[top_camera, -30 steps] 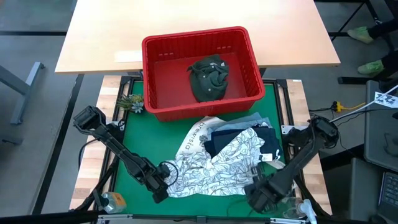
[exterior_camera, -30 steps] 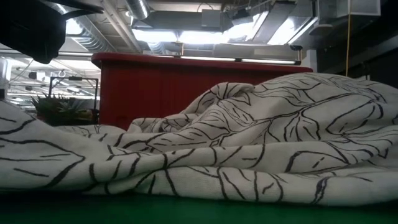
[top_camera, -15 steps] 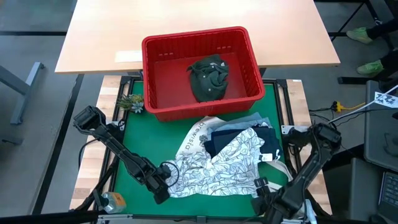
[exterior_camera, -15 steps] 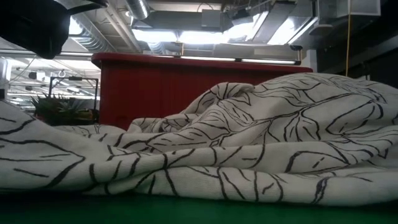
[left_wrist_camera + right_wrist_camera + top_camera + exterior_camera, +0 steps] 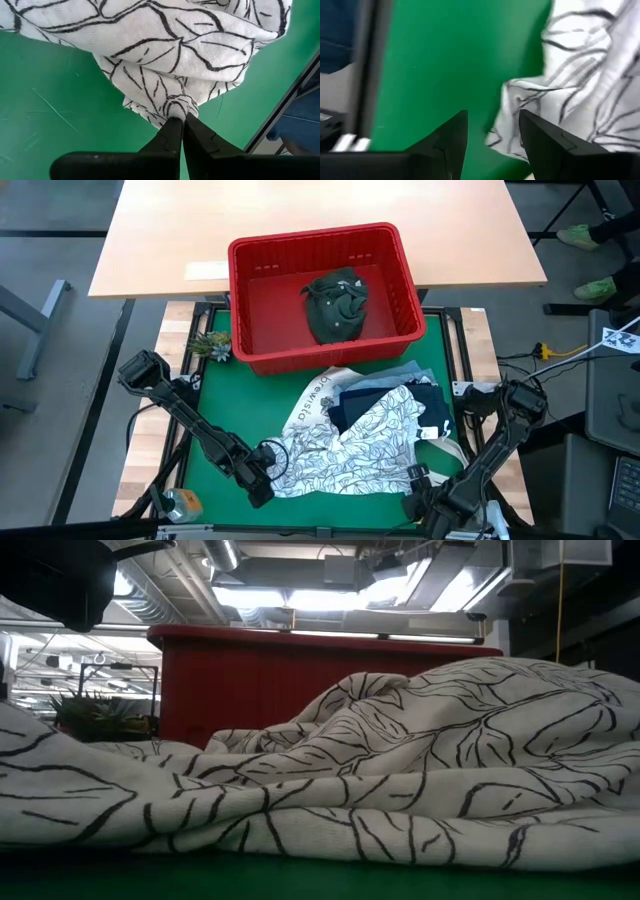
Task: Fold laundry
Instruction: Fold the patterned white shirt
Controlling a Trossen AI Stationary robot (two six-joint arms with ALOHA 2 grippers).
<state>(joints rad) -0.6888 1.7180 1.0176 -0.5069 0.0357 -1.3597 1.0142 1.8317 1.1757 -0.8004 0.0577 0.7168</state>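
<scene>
Your right gripper (image 5: 418, 502) has slid back to the bottom right of the high view, jaws apart and empty, beside the white leaf-print cloth (image 5: 350, 445) in the lower middle. Your left gripper (image 5: 266, 470) still pinches its corner. Grab the other corner next, I think.

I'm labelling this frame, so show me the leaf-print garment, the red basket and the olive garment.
leaf-print garment (image 5: 365, 442): high view, middle of the white cloth.
red basket (image 5: 312, 241): high view, far rim.
olive garment (image 5: 337, 302): high view, middle of the bundle inside the basket.
</scene>
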